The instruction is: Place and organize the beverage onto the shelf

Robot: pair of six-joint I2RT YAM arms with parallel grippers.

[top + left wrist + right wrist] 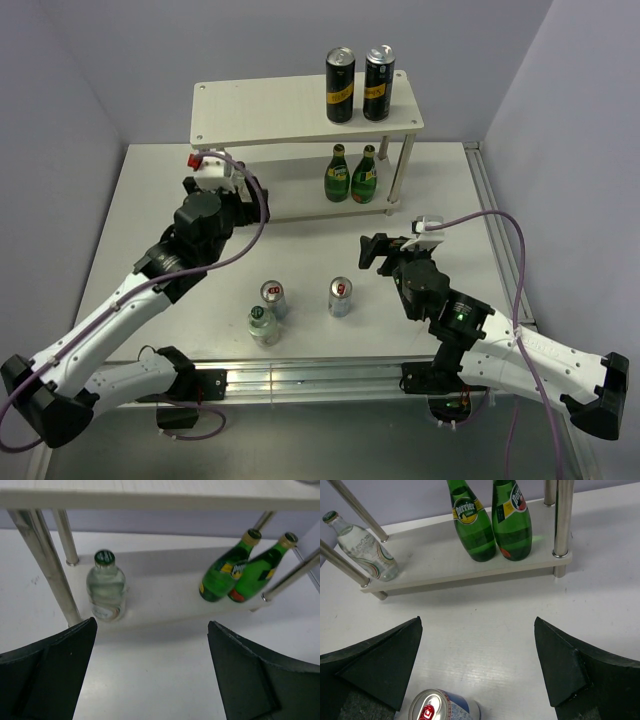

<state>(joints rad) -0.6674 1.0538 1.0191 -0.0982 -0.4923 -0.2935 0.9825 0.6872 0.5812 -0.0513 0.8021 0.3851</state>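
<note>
standing wide apart and grasping nothing, the jaws of the left pincer [151, 626] face the lower tier of the shelf [270, 110]. a clear bottle [106, 587] stands upright there at the left end, just beside a post and apart from both fingers. the right pincer [477, 622] is released too and empty, hovering over the table [150, 220] with one slim can [440, 707] just below it. at the right end of the lower tier the two green bottles [472, 525] stand side by side, touching or nearly so. two black cans [340, 85] stand on the top tier.

by my count five of the eight drinks are shelved: both green bottles, one clear one and the two black cans. left on the table are the second clear bottle [263, 325], the other can [274, 296] just beside it, and the can under the right pincer. i judge the job about half done.

"perrier" reads plainly on the yellow band of one green bottle, and partly on its neighbour. the shelved clear bottle carries a pale label with curved coloured stripes, its writing too faint to read. the yellow labels on the black cans are too small to make out.
</note>
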